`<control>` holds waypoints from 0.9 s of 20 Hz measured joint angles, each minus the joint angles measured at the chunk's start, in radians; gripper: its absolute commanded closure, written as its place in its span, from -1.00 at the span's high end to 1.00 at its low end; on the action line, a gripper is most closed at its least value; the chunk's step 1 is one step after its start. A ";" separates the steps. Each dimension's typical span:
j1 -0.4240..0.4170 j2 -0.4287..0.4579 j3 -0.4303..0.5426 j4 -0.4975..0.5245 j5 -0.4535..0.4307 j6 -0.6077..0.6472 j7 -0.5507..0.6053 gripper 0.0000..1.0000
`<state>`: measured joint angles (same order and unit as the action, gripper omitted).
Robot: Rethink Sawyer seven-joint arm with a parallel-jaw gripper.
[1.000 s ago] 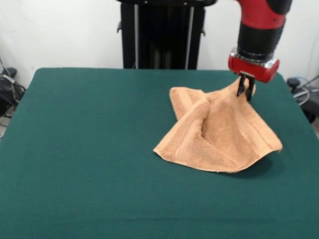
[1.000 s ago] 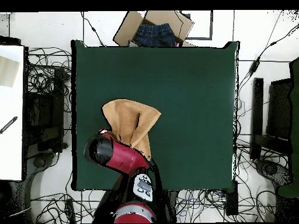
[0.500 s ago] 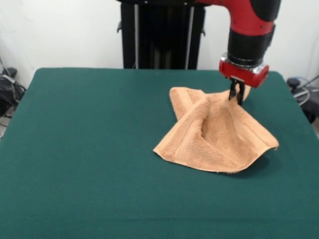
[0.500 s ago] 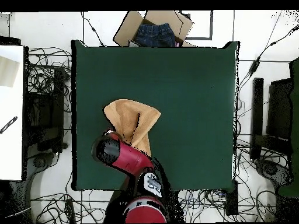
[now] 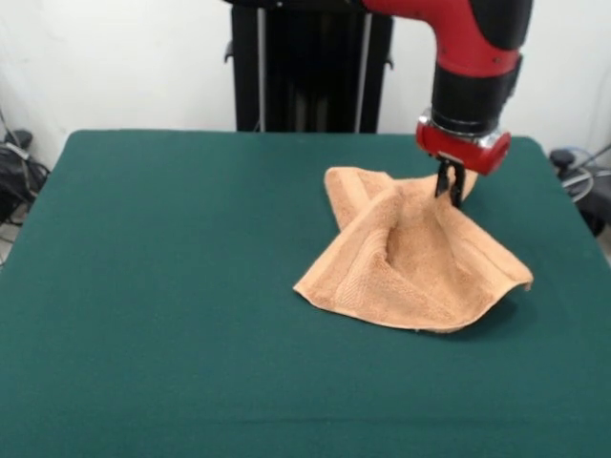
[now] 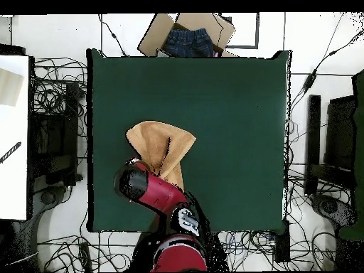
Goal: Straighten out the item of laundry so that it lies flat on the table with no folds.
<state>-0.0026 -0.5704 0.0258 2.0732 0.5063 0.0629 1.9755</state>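
table [image 5: 172, 286]: green, mostly bare | towel [image 5: 410, 258]: crumpled, 1 ridge fold down its middle, toward the table's right in front view | gripper [image 5: 449, 186]: fingers pinched on lifted far corner | risk: corner may slip out, or a pull may drag the whole towel with the fold intact

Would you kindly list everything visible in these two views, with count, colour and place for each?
towel: one, light orange-tan, bunched with folds on the table, one corner raised at the gripper.
table: one, dark green cloth cover, filling most of the front view.
cardboard box: one, brown, off the table edge at the top of the overhead view, with a blue garment inside.
cables: many, dark, on the floor around the table.
arm: one, red and black, coming down over the towel.
gripper: one, black, shut on the towel's raised corner.
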 measured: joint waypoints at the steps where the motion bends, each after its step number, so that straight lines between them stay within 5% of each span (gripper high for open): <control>1: 0.000 0.009 0.002 0.000 0.000 -0.013 0.000 -1.00; 10: 0.026 -0.020 -0.048 -0.001 -0.014 0.054 0.000 -1.00; 15: 0.076 -0.160 -0.154 -0.035 -0.121 0.443 0.000 -1.00; 18: 0.070 -0.208 -0.169 -0.044 -0.143 0.563 0.000 -1.00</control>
<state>0.0671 -0.7787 -0.1428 2.0293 0.3632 0.6260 1.9755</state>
